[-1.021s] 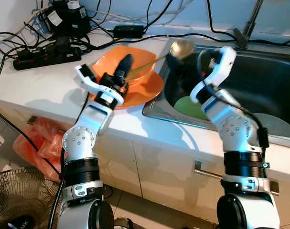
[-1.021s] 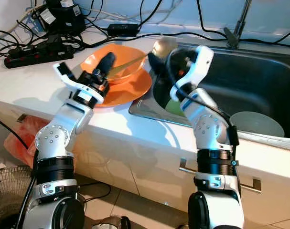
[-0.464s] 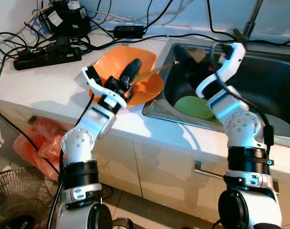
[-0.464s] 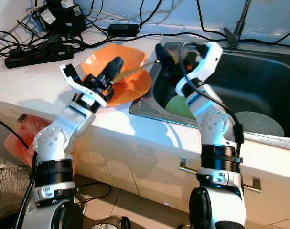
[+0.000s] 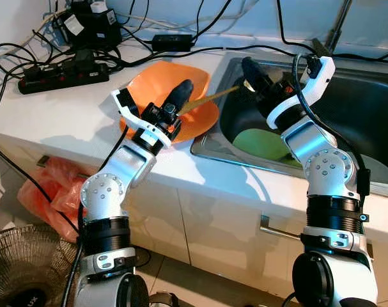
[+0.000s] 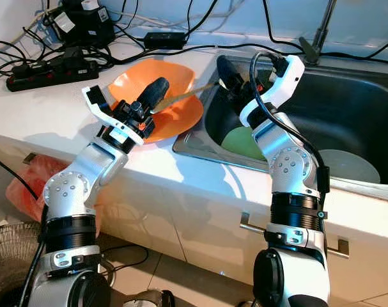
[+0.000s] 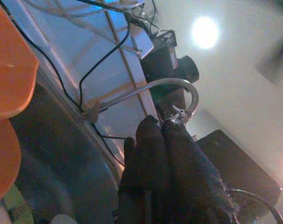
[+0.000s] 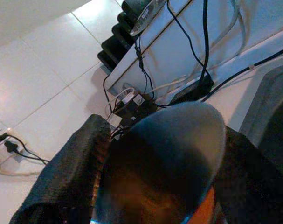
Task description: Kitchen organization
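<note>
- Comparing with a second ago, we see the right gripper [image 5: 254,75] has closed on the golden spoon [image 5: 213,97] over the sink's [image 5: 366,77] left rim; the bowl of the spoon, then raised above the rim, now sits between the black fingers, which are clamped on it, as the right wrist view shows [image 8: 164,158].
- Over the same second the left gripper [image 5: 176,97] has stayed at the spoon's handle, and the upper orange bowl [image 5: 156,80] still sits on the orange plate [image 5: 203,118] near the counter's [image 5: 59,115] sink-side edge.
- Its fingers lie together in the left wrist view [image 7: 169,177]; whether they pinch the spoon's handle we cannot tell.
- We judge the spoon is to be separated from the dishes, probably bound for the sink, which frees the bowl and plate for stacking or moving.
- The spoon is polished metal, thin-handled, with a smooth rounded bowl that mirrors the room.
- The orange bowl and plate look like glossy plastic, shallow and round.
- The sink is brushed stainless steel; a pale green plate [image 5: 261,144] and a grey dish [image 5: 372,167] lie in its basin.
- Black cables and a power strip [image 5: 62,75] clutter the counter's back-left corner.
</note>
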Controlling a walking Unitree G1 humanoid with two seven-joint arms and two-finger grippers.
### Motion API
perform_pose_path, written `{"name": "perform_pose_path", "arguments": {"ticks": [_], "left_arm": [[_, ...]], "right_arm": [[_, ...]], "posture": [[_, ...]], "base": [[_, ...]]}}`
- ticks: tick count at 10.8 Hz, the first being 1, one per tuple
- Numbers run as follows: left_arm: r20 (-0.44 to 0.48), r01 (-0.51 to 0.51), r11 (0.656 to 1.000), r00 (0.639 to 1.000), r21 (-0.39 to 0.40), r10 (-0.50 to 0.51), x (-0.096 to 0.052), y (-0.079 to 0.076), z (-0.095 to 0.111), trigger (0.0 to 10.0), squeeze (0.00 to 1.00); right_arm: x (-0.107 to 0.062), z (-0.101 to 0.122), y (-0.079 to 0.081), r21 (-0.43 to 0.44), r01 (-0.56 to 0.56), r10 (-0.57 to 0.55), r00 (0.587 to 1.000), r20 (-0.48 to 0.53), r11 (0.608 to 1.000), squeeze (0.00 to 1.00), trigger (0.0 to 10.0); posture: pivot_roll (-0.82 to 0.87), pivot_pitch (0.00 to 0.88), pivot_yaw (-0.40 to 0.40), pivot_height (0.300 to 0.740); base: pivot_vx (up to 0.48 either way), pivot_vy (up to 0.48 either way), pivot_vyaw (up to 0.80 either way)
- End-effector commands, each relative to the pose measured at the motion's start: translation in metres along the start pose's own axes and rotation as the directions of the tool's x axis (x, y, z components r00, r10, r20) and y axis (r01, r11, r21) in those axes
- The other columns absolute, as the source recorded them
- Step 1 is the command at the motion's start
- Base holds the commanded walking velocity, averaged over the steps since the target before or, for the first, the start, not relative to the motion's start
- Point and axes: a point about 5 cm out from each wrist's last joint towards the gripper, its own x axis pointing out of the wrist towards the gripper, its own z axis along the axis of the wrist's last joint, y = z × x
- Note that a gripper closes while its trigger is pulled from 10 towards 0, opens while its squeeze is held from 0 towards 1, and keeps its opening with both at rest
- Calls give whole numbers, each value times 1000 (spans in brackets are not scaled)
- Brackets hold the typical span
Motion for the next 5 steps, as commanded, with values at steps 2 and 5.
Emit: {"name": "perform_pose_path", "arguments": {"ticks": [2, 5], "left_arm": [[-14, 27, 1000, 1000, 15, -26, -2, -5, 2, 0, 0], [70, -16, 1000, 997, 18, 15, -4, 2, 18, 0, 0]], "right_arm": [[4, 4, 6, 28, -19, 18, 1000, 12, 999, 0, 0], [3, 6, 4, 47, -8, 7, 1000, 19, 999, 0, 0]], "posture": [[34, 66, 75, 740], [32, 69, 73, 740]], "base": [[0, 0, 0], [0, 0, 0]]}}
